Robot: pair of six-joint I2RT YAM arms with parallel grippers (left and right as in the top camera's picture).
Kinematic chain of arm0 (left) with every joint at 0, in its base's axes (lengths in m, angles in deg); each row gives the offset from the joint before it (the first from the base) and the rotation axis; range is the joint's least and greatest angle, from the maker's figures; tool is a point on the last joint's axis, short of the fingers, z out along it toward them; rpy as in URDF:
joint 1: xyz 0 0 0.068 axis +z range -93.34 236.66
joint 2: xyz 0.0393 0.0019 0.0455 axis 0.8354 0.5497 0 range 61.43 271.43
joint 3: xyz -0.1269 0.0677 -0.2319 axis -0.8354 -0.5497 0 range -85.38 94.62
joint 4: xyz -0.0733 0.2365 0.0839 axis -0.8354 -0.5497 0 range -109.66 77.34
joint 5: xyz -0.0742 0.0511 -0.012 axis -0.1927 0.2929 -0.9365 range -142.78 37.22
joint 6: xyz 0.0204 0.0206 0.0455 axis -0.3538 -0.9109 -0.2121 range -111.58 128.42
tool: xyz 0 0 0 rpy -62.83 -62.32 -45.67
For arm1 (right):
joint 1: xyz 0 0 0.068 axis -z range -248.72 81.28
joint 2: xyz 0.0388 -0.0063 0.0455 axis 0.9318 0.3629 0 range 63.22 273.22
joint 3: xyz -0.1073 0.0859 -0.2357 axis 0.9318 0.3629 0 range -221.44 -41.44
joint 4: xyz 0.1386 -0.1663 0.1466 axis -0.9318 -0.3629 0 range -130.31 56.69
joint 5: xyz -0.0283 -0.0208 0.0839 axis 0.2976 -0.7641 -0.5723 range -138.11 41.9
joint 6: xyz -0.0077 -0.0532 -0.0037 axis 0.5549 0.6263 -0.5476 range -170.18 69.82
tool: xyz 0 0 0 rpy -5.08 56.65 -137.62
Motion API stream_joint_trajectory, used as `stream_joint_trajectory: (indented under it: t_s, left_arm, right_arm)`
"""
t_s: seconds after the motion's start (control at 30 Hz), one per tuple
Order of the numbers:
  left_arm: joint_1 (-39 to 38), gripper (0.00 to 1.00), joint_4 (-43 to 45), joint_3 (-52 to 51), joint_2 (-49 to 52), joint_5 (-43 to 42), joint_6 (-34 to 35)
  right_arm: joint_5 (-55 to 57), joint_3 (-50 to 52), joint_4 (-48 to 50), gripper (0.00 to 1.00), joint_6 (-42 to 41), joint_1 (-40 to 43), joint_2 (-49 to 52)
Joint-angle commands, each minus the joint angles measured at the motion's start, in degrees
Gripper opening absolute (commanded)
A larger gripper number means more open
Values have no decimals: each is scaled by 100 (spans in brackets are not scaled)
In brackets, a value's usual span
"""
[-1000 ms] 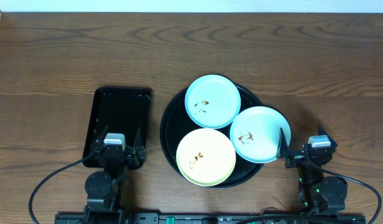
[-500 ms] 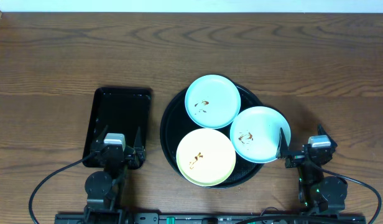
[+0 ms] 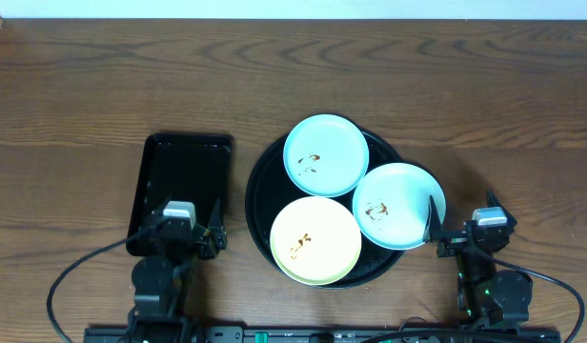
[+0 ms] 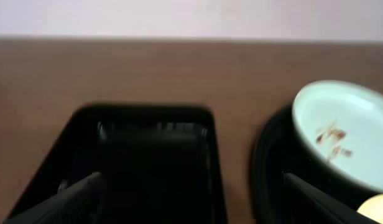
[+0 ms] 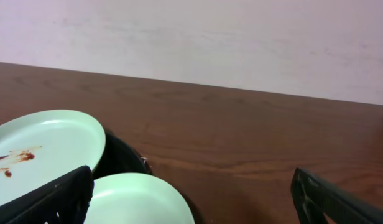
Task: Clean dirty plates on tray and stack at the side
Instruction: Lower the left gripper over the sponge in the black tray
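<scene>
Three smeared plates lie on the round black tray: a pale blue plate at the back, a second pale blue plate overhanging the right rim, and a pale yellow plate at the front. My left gripper hangs open over the near end of the rectangular tray, left of the round tray. My right gripper is open and holds nothing, its left finger beside the right blue plate. The left wrist view is blurred and shows the back blue plate. Both blue plates, the far one and the near one, appear in the right wrist view.
A smaller rectangular black tray lies left of the round tray, with nothing on it; it fills the lower left of the left wrist view. Bare brown wooden table extends behind and to the right. A pale wall stands beyond the table's far edge.
My left gripper has shifted slightly to the right. The right gripper and the plates have not moved.
</scene>
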State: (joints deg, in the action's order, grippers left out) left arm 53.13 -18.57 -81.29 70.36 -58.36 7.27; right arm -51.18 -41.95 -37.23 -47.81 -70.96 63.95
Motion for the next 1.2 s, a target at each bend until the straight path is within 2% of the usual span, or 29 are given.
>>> stream_joint_trajectory:
  t_s: [0.0, 0.23, 0.4, 0.47, 0.7, 0.73, 0.83, 0.9, 1.0, 1.17]
  left_arm:
    - [-9, 88, -52, 734, 857, 328, 105]
    - [-9, 88, -433, 2500, 3252, 328, 79]
    - [-9, 88, -1777, 4044, 4948, 306, 103]
    - [-9, 88, -2129, 4387, 5292, 214, 120]
    - [-7, 88, -2787, 4544, 5263, -142, 632]
    - [0, 98, -2949, 4544, 5206, -79, 785]
    - [105, 98, -3547, 4544, 5058, 868, 2173]
    - [208, 98, -3803, 4544, 5042, 1169, 2387]
    - [271, 98, -3910, 4544, 5040, 973, 2817]
    - [271, 98, -3991, 4544, 5038, 225, 3036]
  right_arm:
    - [0, 22, -11, 99, 70, -46, -24]
    - [0, 22, -11, 99, 70, -46, -24]
    - [0, 22, -11, 99, 70, -46, -24]
    - [0, 22, -11, 99, 72, -46, -24]
    - [0, 22, -11, 99, 70, -46, -24]
    - [0, 22, -11, 99, 72, -46, -24]
    - [0, 22, -11, 99, 70, -46, -24]
    - [0, 22, -11, 99, 72, -46, -24]
    - [0, 22, -11, 99, 70, -46, -24]
    - [0, 22, -11, 99, 72, -46, -24]
